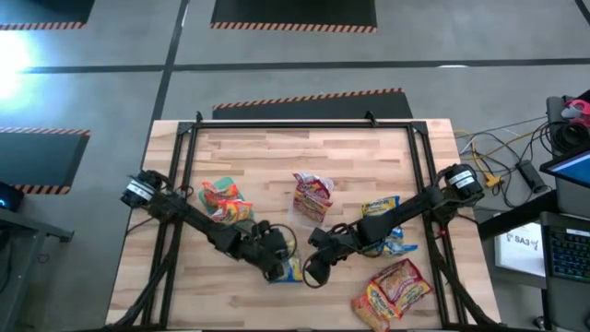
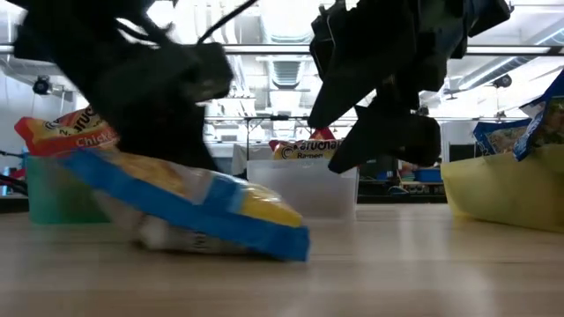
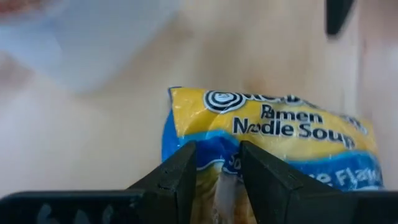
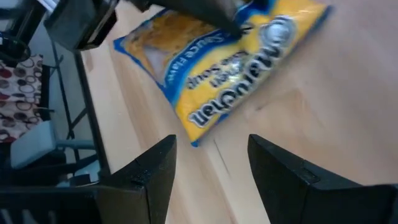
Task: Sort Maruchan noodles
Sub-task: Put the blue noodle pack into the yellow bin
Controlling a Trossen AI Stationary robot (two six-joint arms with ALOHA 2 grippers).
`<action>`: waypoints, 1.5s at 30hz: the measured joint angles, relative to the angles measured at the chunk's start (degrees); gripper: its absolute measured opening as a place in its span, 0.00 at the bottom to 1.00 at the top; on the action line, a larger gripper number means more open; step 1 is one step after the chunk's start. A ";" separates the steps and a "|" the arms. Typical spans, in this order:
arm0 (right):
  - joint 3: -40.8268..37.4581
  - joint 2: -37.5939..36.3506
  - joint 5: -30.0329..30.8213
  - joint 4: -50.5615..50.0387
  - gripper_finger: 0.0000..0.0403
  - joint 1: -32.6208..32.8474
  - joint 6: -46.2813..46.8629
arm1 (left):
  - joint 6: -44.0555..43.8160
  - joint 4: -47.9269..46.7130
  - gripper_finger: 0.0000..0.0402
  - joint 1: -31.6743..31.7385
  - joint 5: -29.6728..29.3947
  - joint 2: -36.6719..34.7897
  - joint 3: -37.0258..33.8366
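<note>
A blue-yellow Maruchan packet (image 1: pixel 291 269) lies near the table's near-middle, and my left gripper (image 1: pixel 277 262) is shut on it. In the low view this packet (image 2: pixel 198 201) is tilted. My right gripper (image 4: pixel 208 168) is open and hovers just right of the packet (image 4: pixel 224 81), touching nothing. Orange packets stick out of the green bin (image 1: pixel 226 199), red-pink ones out of the clear bin (image 1: pixel 312 194), and blue ones out of the yellow bin (image 1: pixel 382 221). Two loose orange-red packets (image 1: pixel 393 291) lie flat near the right near corner. My left gripper pinches the blue-yellow packet between its two fingers (image 3: pixel 181 174) at the middle of one long edge (image 3: pixel 219 182), coming from the table's left and slanting down. The held side is raised; the opposite end (image 2: pixel 289 243) rests on the table, so the packet sits tilted.
The three bins stand in a row across the table's middle: green (image 2: pixel 53 189), clear (image 2: pixel 304 189), yellow (image 2: pixel 507 189). A black frame (image 1: pixel 304 124) runs along the table's edges. Bare wood lies along the near edge (image 1: pixel 212 304) and behind the bins.
</note>
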 joint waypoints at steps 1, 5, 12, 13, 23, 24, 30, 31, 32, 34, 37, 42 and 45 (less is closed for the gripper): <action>-0.07 0.00 0.02 0.04 0.47 -0.02 0.04 | 0.96 0.87 0.27 0.76 -0.02 0.00 0.00; -0.38 0.00 0.04 0.00 0.47 0.00 0.04 | 3.59 0.18 0.27 2.52 0.55 -0.98 0.30; -2.39 0.00 0.08 0.05 0.47 0.00 0.29 | -0.66 -12.30 0.27 0.36 2.66 -11.12 1.62; -2.93 0.00 0.16 0.17 0.47 0.00 0.77 | -3.14 -14.08 0.27 -0.63 2.80 -12.58 1.53; -8.90 0.00 1.65 11.21 0.46 -0.22 2.15 | -35.60 -14.42 0.27 -8.98 -1.82 -16.11 -2.94; -9.15 0.00 1.66 11.41 0.46 -0.27 2.14 | -37.99 -14.17 0.27 -9.13 -1.91 -15.86 -3.55; -10.92 0.00 4.15 15.48 0.46 -0.37 3.23 | -47.43 -1.45 0.27 -9.38 -0.76 -13.70 -9.36; -11.06 0.00 4.80 15.74 0.46 -0.37 3.72 | -48.26 1.72 0.27 -9.38 -0.75 -13.24 -10.49; -11.29 0.00 5.41 16.17 0.46 -0.37 3.97 | -48.93 4.79 0.27 -9.38 -0.73 -12.86 -11.51; -11.61 0.00 6.26 16.57 0.46 -0.37 4.75 | -50.82 9.10 0.27 -9.38 -0.72 -11.98 -13.26; -11.94 0.00 7.51 16.40 0.46 -0.37 5.28 | -55.27 11.99 0.27 -9.38 -0.63 -10.31 -15.59; -12.02 0.00 9.12 16.44 0.46 -0.37 6.39 | -57.86 14.14 0.27 -9.31 -0.13 -7.70 -16.09; -12.04 0.08 10.06 16.56 0.46 -0.37 7.32 | -57.24 15.23 0.27 -9.21 -0.24 -6.35 -15.49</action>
